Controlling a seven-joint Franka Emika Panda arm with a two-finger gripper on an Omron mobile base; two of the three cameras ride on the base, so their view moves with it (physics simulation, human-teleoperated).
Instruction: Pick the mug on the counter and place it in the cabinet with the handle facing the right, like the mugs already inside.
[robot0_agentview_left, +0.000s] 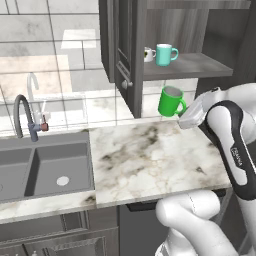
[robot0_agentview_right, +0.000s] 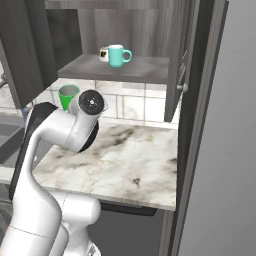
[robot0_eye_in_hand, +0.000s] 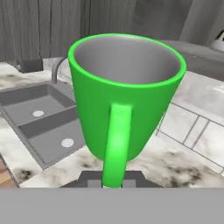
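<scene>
Green loop handle (robot0_eye_in_hand: 115, 144) sits clamped in the claw (robot0_eye_in_hand: 112, 180); the mug (robot0_agentview_left: 170, 101) hangs tilted above the counter (robot0_agentview_left: 150, 155), below the cabinet (robot0_agentview_left: 200, 65) shelf, which lies up and beyond.

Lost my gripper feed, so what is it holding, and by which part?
The gripper holds the green mug, lifted off the counter, gripped by its loop handle.

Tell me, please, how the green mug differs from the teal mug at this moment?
The green mug hangs tilted in the air above the counter, held by the gripper; the teal mug stands upright on the cabinet shelf. Green is bright, teal paler. Both have loop handles.
</scene>
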